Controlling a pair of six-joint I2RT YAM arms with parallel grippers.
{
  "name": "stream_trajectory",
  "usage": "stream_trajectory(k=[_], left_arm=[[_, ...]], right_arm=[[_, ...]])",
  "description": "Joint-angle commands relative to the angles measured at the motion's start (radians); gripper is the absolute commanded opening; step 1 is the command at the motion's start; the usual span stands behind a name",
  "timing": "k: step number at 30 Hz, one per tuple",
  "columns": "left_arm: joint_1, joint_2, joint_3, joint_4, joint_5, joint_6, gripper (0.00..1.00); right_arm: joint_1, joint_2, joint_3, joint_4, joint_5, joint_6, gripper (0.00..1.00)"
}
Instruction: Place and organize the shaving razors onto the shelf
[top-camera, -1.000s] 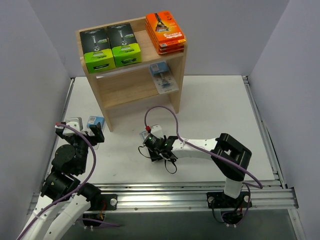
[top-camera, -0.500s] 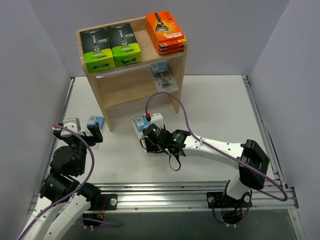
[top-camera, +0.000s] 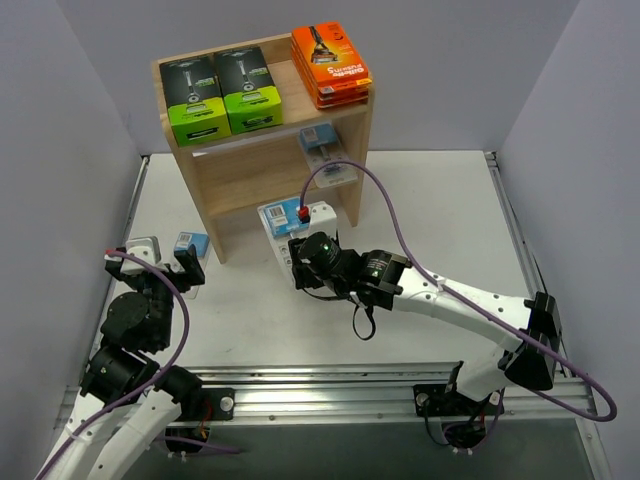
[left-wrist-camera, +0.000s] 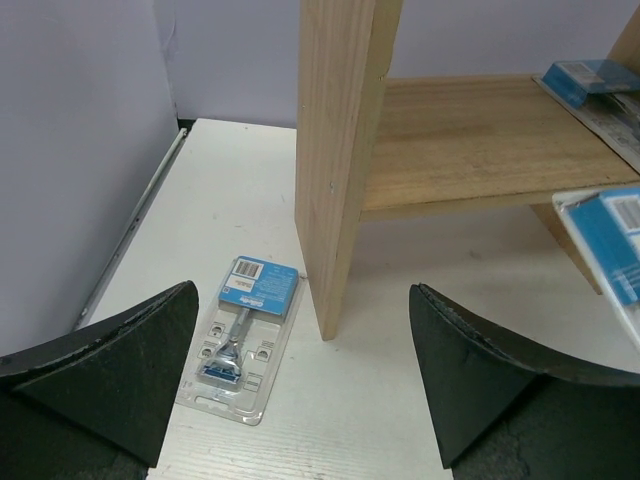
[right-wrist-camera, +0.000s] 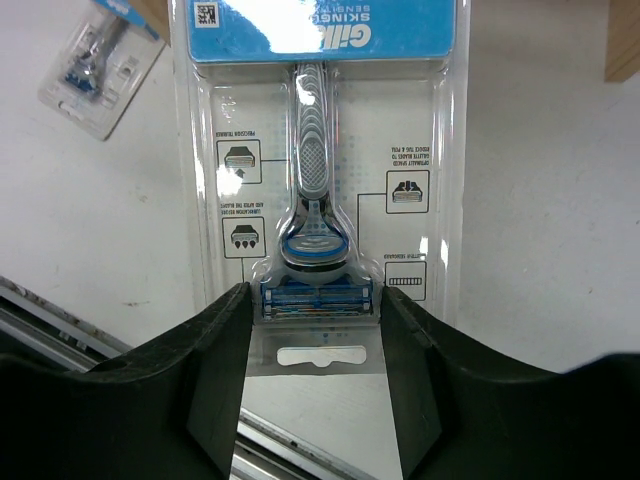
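The wooden shelf (top-camera: 262, 165) holds two black-and-lime boxes (top-camera: 220, 92) and a stack of orange boxes (top-camera: 331, 65) on its top tier. One blue-card blister pack (top-camera: 326, 155) lies on the middle tier. My right gripper (top-camera: 292, 246) is shut on a second blister pack (right-wrist-camera: 318, 200), held above the table just in front of the shelf's lower opening. A third blister pack (left-wrist-camera: 245, 335) lies flat on the table beside the shelf's left side panel (left-wrist-camera: 340, 150). My left gripper (left-wrist-camera: 305, 380) is open and empty, hovering just in front of it.
The shelf's right leg (right-wrist-camera: 622, 40) stands close to the held pack. Grey walls enclose the white table on three sides. A metal rail (top-camera: 400, 385) runs along the near edge. A purple cable (top-camera: 390, 215) arches over my right arm.
My right arm has stretched forward and carried the blister pack from the mid-table toward the shelf's lower front. The left arm has barely moved.
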Motion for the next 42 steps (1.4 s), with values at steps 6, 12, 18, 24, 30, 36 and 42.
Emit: stream_trajectory(k=[6, 12, 18, 24, 30, 36, 42], left_arm=[[-0.005, -0.007, -0.003, 0.048, 0.026, 0.021, 0.94], [-0.007, -0.007, -0.006, 0.050, 0.016, 0.016, 0.94], [-0.014, -0.004, -0.009, 0.053, 0.015, 0.013, 0.94], [-0.021, -0.009, -0.009, 0.053, 0.009, 0.015, 0.94], [-0.024, -0.011, -0.010, 0.053, 0.007, 0.016, 0.94], [-0.027, -0.009, -0.010, 0.056, 0.009, 0.016, 0.94], [-0.028, -0.009, -0.012, 0.054, 0.010, 0.018, 0.94]], right_arm=[[-0.027, 0.045, 0.166, 0.018, 0.101, -0.138, 0.00], [-0.107, 0.148, 0.273, 0.070, 0.060, -0.224, 0.00], [-0.173, 0.202, 0.315, 0.145, 0.071, -0.282, 0.00], [-0.204, 0.264, 0.375, 0.179, 0.066, -0.342, 0.00], [-0.208, 0.320, 0.404, 0.213, 0.071, -0.365, 0.00], [-0.208, 0.334, 0.383, 0.293, 0.120, -0.371, 0.00], [-0.214, 0.340, 0.361, 0.383, 0.152, -0.388, 0.00]])
